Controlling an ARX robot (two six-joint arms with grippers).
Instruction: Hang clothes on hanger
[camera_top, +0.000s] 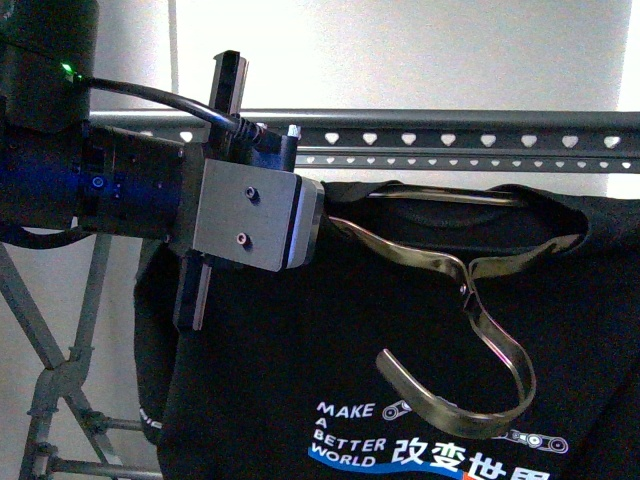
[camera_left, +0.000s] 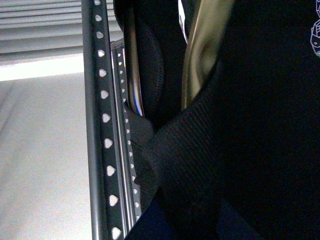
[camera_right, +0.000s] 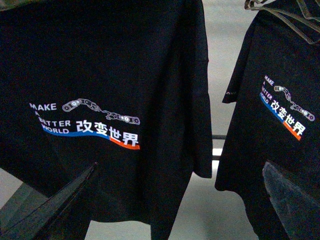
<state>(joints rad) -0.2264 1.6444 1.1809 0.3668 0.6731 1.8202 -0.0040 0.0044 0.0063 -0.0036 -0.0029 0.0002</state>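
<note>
The black T-shirt (camera_top: 400, 330) with white "MAKE A BETTER WORLD" print hangs just below the dark grey rack rail (camera_top: 450, 135) with its heart-shaped holes. A brass-coloured coat hanger (camera_top: 470, 290) sits in its collar, hook pointing down. My left gripper (camera_top: 245, 215) is at the shirt's left shoulder, seen from behind, and shut on the shirt. In the left wrist view the ribbed collar fabric (camera_left: 195, 150) fills the jaws beside the rail (camera_left: 102, 125). My right gripper (camera_right: 170, 210) is open and empty, low in front of the shirt (camera_right: 280, 100).
A second black T-shirt (camera_right: 100, 75) with the same print hangs beside the first in the right wrist view, a gap of pale wall between them. The rack's crossed legs (camera_top: 60, 380) stand at the lower left. A white wall lies behind the rail.
</note>
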